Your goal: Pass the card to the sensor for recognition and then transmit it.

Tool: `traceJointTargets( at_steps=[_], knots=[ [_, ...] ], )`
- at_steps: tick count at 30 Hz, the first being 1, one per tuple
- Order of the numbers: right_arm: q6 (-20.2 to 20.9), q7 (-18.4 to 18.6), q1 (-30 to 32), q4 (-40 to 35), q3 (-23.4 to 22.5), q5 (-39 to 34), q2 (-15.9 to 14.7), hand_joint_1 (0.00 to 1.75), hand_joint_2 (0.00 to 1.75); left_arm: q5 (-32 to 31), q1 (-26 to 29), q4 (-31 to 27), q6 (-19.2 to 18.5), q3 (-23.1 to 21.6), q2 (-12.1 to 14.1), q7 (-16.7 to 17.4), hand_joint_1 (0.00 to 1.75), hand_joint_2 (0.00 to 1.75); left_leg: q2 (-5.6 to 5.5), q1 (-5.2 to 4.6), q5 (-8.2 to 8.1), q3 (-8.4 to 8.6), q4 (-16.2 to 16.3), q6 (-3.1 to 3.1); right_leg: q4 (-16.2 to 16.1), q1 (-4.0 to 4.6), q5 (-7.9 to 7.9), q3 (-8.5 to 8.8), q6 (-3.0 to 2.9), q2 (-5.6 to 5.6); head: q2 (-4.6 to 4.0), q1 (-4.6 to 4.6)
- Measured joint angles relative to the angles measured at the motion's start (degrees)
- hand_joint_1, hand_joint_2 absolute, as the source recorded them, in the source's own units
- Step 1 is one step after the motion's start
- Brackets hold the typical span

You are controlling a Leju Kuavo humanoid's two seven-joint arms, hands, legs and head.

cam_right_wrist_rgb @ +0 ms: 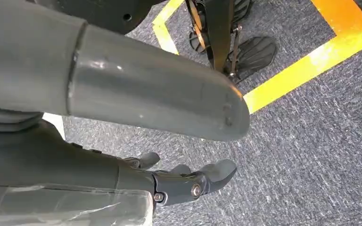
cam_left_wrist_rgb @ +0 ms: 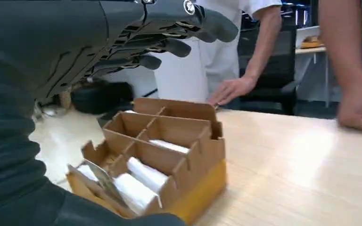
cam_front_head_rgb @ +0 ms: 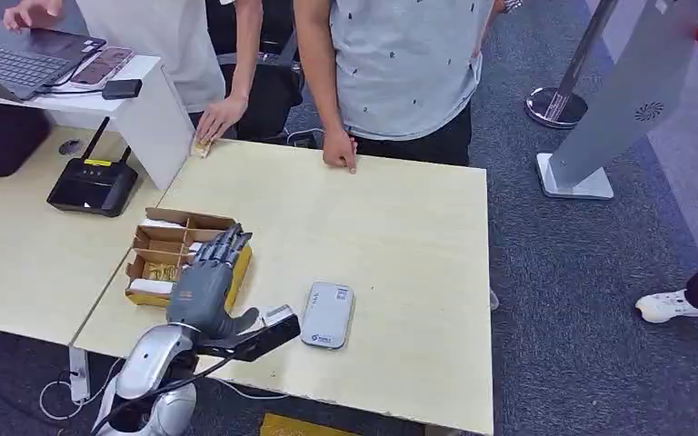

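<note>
In the head view, the left hand (cam_front_head_rgb: 207, 282) reaches in from about 7 o'clock and hovers over the near edge of a cardboard box (cam_front_head_rgb: 180, 256) with dividers, fingers stretched forward and apart, holding nothing. The box sits on the light wooden table (cam_front_head_rgb: 391, 245), toward 9 o'clock of its top. White cards (cam_front_head_rgb: 152, 286) lie in the box's compartments. Just at 3 o'clock of the hand lies the flat grey-white sensor (cam_front_head_rgb: 328, 314), near the table's front edge and apart from the box. At 12 o'clock two people stand against the far edge; one person's hand (cam_front_head_rgb: 220, 118) rests at the table's far corner, another's fist (cam_front_head_rgb: 340, 150) presses on the far edge. At 10 o'clock, on a neighbouring desk, stands a black router (cam_front_head_rgb: 93, 185), and beyond it a laptop (cam_front_head_rgb: 18, 56).

In the left wrist view, the left hand's dark fingers (cam_left_wrist_rgb: 169, 28) spread wide above the cardboard box (cam_left_wrist_rgb: 169, 155), not touching it. White cards (cam_left_wrist_rgb: 141, 181) stand in the nearer compartments; the far ones look bare.

In the right wrist view, the right hand (cam_right_wrist_rgb: 179, 181) hangs over grey carpet (cam_right_wrist_rgb: 311, 150) crossed by yellow tape (cam_right_wrist_rgb: 320, 52), its fingers loosely apart and holding nothing.
</note>
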Motion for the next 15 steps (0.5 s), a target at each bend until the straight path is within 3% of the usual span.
traceJointTargets(
  at_steps=[9, 15],
  knots=[
    [0.53, -0.28, -0.01, 0.0, 0.0, 0.35, 0.0, 0.0, 0.0, -5.25, -0.3, 0.35, -2.51, 0.0, 3.2, 1.22, 0.0, 1.75, 0.0, -0.01, 0.0, 0.0, 0.0, 0.0, 0.0, 0.0, 0.0, -0.01, 0.0, 0.0, 0.0, 0.02],
    [0.94, -0.28, -0.03, 0.0, 0.15, 0.85, -0.09, 0.0, 0.0, -7.76, -2.47, 3.76, -3.74, 0.0, 5.86, 1.92, 0.0, 1.75, 0.0, 0.0, 0.0, 0.01, 0.0, 0.0, 0.0, 0.0, 0.0, 0.0, 0.0, 0.0, 0.0, 0.0]
  ],
)
